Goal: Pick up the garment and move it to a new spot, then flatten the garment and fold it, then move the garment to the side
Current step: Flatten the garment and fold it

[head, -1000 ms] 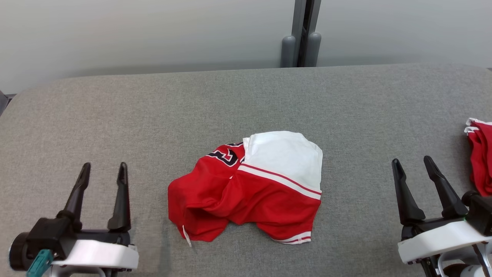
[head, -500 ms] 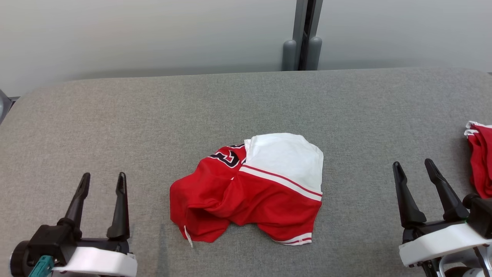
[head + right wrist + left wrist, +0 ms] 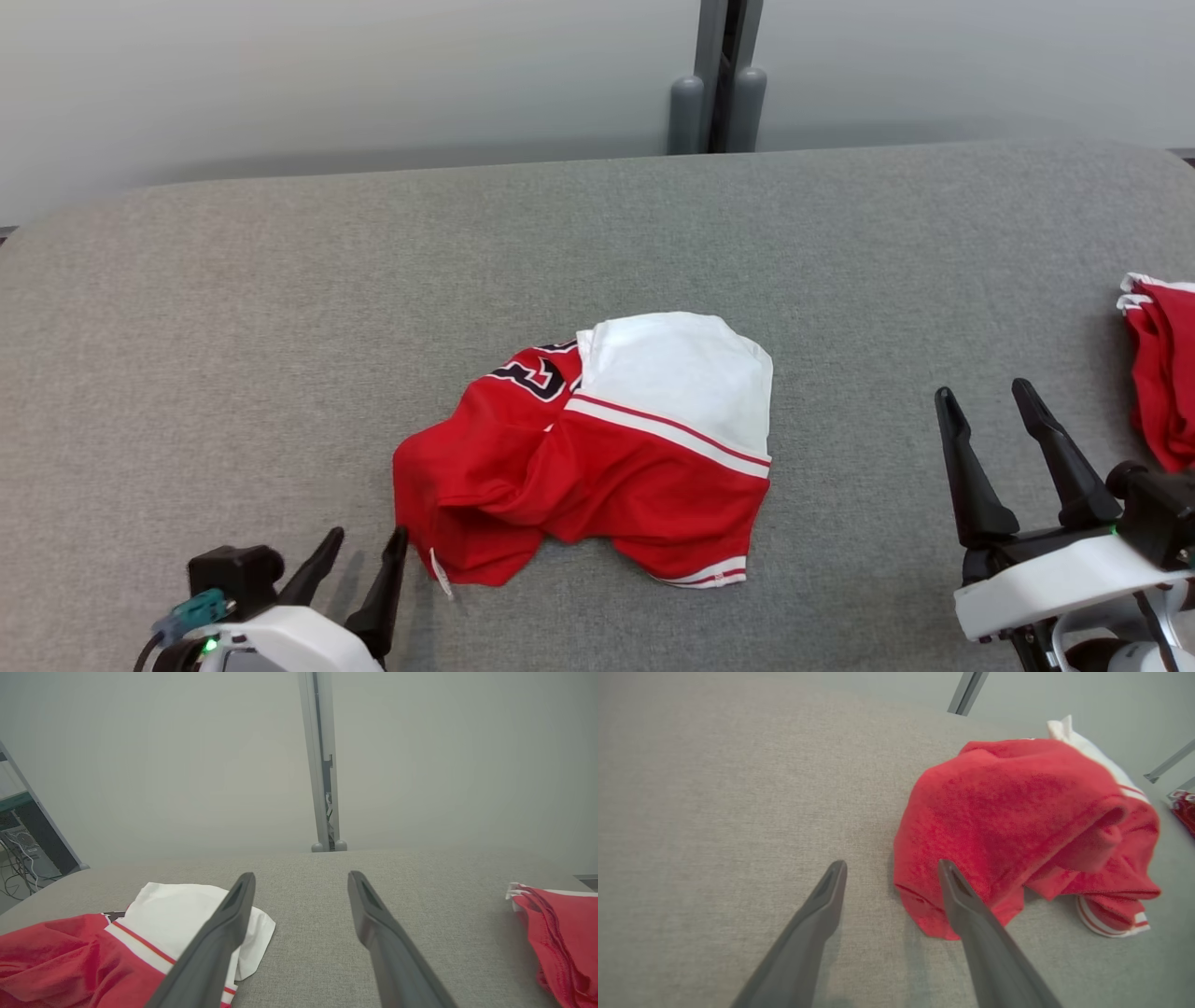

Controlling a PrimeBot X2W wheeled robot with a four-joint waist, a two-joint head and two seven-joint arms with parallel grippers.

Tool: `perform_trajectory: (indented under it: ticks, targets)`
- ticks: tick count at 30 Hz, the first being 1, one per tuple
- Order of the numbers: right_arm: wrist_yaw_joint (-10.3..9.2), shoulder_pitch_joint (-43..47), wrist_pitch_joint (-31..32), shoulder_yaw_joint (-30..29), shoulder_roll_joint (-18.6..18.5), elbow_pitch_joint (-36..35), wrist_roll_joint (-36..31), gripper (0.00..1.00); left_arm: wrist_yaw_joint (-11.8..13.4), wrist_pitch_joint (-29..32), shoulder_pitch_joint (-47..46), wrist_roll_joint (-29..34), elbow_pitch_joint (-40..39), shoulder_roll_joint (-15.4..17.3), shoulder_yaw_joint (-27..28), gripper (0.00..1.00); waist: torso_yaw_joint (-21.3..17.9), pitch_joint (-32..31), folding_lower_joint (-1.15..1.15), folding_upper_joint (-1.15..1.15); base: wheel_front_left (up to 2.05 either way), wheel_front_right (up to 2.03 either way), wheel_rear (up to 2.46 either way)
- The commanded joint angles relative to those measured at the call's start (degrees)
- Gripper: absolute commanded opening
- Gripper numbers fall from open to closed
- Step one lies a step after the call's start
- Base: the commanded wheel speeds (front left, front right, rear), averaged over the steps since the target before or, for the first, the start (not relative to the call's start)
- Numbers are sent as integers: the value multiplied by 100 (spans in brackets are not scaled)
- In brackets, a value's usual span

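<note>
Lying crumpled near the middle of the grey padded table [image 3: 233,308], the garment [image 3: 597,457] is a red jersey. A white panel is turned up on its far right part, a white-and-red stripe runs between the two colours, and part of a dark number shows on its far left side. A small white tag [image 3: 441,571] sticks out at its near left corner.

You have the left gripper [image 3: 369,534] low at the near left of the table. Its two dark fingers are spread apart and empty, and their tips sit just beside the garment's near left edge. In the left wrist view the finger [image 3: 971,914] nearer the garment overlaps the red hem, but you cannot tell whether it touches the cloth. The other finger is over bare table.

Your right gripper [image 3: 982,388] sits at the near right, well apart from the garment. Its jaws are likewise released and hold nothing, and its fingers point toward the far side. In the right wrist view you see bare grey table between them, with the garment's white panel off to the left.

To the right of that gripper, at the table's right edge, lies a pile of red cloth [image 3: 1162,373] with white trim. Beyond the far edge a grey post [image 3: 714,84] stands against a pale wall [image 3: 373,84].
</note>
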Motion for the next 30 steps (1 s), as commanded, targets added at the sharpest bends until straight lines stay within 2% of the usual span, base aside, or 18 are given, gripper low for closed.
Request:
perform_trajectory:
  ticks: [1, 8, 9, 10, 11, 12, 17, 21, 22, 26, 30]
  targets:
    - [1, -78, 10, -12, -28, -11, -5, 100, -141, 67, -205, -84, 221, -39, -37, 100, -77, 89, 0, 0, 0, 0, 0]
    - [1, -203, -30, 25, -26, 25, 19, 100, -538, 228, -769, -121, 1055, -48, -231, 100, -360, 352, 0, 0, 0, 0, 0]
    - [1, -223, -64, 5, -28, 63, 40, 100, -667, 293, -901, -126, 1242, -45, -306, 100, -439, 396, 0, 0, 0, 0, 0]
    - [1, -240, -83, -8, -28, 76, 60, 100, -715, 318, -957, -101, 1322, -32, -341, 83, -475, 416, 0, 0, 0, 0, 0]
    - [1, -248, -106, -13, -28, 90, 68, 100, -722, 278, -991, -86, 1383, -36, -342, 33, -500, 432, 0, 0, 0, 0, 0]
    - [1, -252, -125, -22, -27, 101, 77, 100, -725, 258, -1005, -72, 1436, -32, -351, 0, -521, 447, 0, 0, 0, 0, 0]
    - [1, -229, -197, -100, -28, 161, 116, 100, -558, -85, -1204, 143, 1403, 103, -237, 0, -518, 447, 0, 0, 0, 0, 0]
    - [1, -244, -230, -142, -28, 179, 125, 100, -249, -370, -1285, 416, 1104, 343, -83, 0, -452, 387, 0, 0, 0, 0, 0]
    - [1, -244, -230, -142, -28, 179, 125, 100, -249, -370, -1285, 416, 1104, 343, -83, 0, -452, 387, 0, 0, 0, 0, 0]
    - [1, -228, -234, -167, -29, 194, 117, 100, 66, -523, -1439, 745, 521, 667, 73, 0, -356, 318, 0, 0, 0, 0, 0]
    - [1, -219, -250, -174, -27, 208, 112, 100, 384, -404, -1519, 1110, -211, 1033, 158, 0, -284, 265, 0, 0, 0, 0, 0]
